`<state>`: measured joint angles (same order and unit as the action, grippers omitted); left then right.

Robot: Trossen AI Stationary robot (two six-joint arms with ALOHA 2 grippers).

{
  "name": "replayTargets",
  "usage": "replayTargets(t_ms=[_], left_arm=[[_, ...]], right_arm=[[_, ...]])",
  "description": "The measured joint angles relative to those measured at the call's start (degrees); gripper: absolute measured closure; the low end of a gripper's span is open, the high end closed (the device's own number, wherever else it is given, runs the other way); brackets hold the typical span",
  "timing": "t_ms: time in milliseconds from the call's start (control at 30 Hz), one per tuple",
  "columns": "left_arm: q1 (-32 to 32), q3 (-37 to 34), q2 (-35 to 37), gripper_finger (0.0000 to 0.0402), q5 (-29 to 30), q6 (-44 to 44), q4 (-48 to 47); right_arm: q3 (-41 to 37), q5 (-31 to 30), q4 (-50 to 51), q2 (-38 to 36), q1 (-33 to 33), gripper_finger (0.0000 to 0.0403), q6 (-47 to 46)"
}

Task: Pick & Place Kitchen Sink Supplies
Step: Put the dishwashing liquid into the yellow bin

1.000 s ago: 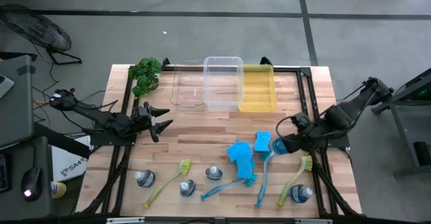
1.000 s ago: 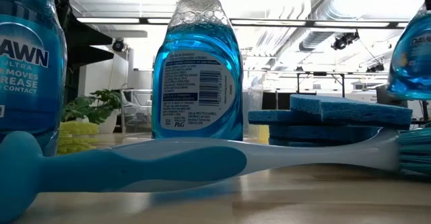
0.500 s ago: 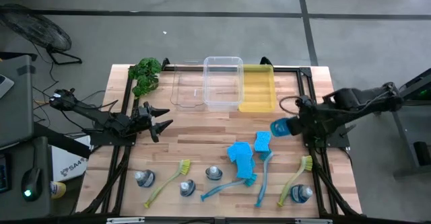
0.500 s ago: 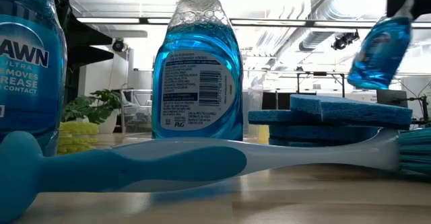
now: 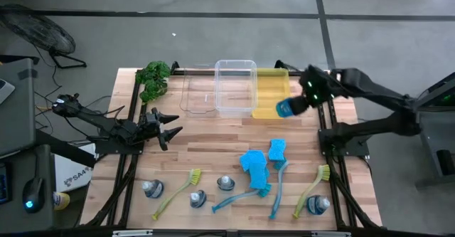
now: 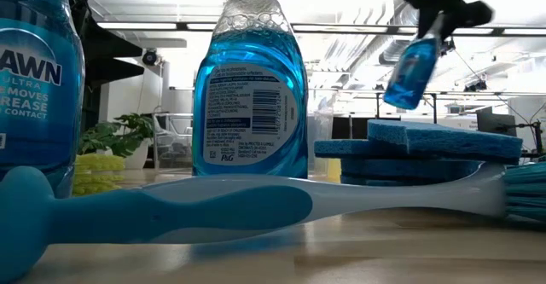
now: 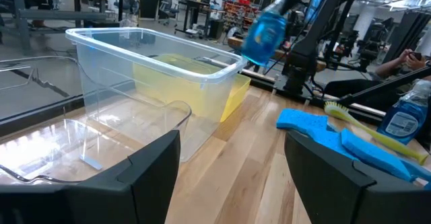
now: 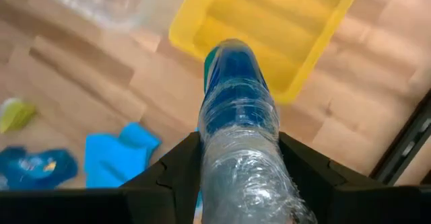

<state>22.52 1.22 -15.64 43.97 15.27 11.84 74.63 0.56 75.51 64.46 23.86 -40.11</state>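
Note:
My right gripper (image 5: 307, 96) is shut on a small blue-liquid bottle (image 5: 286, 109), which hangs in the air over the near right corner of the yellow bin (image 5: 270, 87). The low view shows the bottle (image 6: 413, 69) tilted high above the table. Lying on the near part of the table are some blue sponges (image 5: 254, 162), blue and yellow-green dish brushes (image 5: 176, 192) and several more bottles (image 5: 226, 183). My left gripper (image 5: 169, 129) waits open at the table's left, pointing level toward the bins. My right gripper pinches the bottle's clear upper part (image 8: 237, 162), just below the cap, between its two fingers (image 8: 178, 177). The fingers slant down from the table's right side. The bottle hangs below them, tilted with its base toward the table's left, lifted clear of everything.
Two clear bins (image 5: 235, 86) stand left of the yellow bin along the far edge. A green leafy plant (image 5: 153, 79) lies at the far left. Bare wood shows in the table's middle. A person sits beyond the table (image 7: 404, 56).
My right gripper has carried the bottle up and toward the table's far edge, from beside the sponges at the near right to above the yellow bin's near right corner. Its wrist has rolled, and the bottle has swung with it, staying in the hold.

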Motion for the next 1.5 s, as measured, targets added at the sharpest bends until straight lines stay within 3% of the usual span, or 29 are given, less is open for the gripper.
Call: replayTargets(t_ms=[400,900,1100,1267,1500], left_arm=[[0.0,0.0,0.0,0.0138,0.0,0.0,0.0],[0.0,0.0,0.0,0.0138,0.0,0.0,0.0],[0.0,0.0,0.0,0.0138,0.0,0.0,0.0],[0.0,0.0,0.0,0.0138,0.0,0.0,0.0],[0.0,0.0,0.0,0.0138,0.0,0.0,0.0]], right_arm=[[15.2,1.4,-0.1,19.6,15.1,0.0242,11.6],[29.6,1.9,0.0,42.2,22.7,0.0242,20.2],[30.3,1.2,4.4,45.8,24.5,0.0242,19.8],[30.3,-3.9,7.4,46.0,26.1,0.0242,19.7],[29.7,-3.0,7.2,46.0,28.1,0.0242,19.6]])
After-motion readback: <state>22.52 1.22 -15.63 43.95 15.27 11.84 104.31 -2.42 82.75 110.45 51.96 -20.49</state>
